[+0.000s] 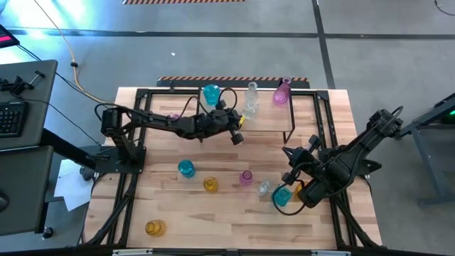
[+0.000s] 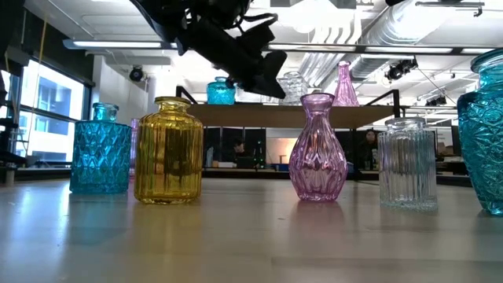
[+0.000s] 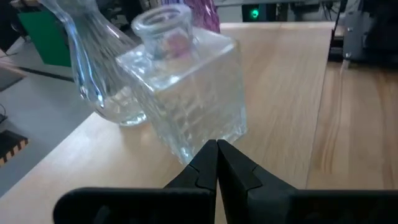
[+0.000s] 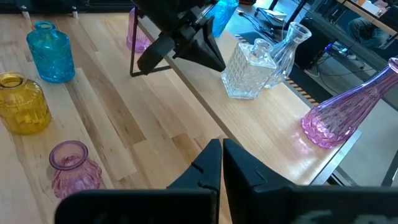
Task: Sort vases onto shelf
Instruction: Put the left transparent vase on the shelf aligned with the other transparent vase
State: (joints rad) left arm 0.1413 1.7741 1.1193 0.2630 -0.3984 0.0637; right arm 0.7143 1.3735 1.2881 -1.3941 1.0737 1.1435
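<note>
The shelf stands at the table's far side. It carries a teal vase, a clear flared vase and a clear square bottle side by side, and a pink-purple vase. My left gripper is shut, its tips just over the shelf board at the square bottle's near lower corner; it also shows in the right wrist view. My right gripper is shut and empty, raised over the table before the shelf's right end. Several vases stand on the table. My left gripper's shut fingertips stand right at the square bottle's lower corner, coming level from the table's left. I cannot tell whether they touch it. The bottle stands upright on the shelf board.
On the table stand a teal vase, a yellow jar, a pink vase, a clear jar, a teal vase under my right arm, and a yellow vase near the front left. A pink vase stands left of the shelf.
</note>
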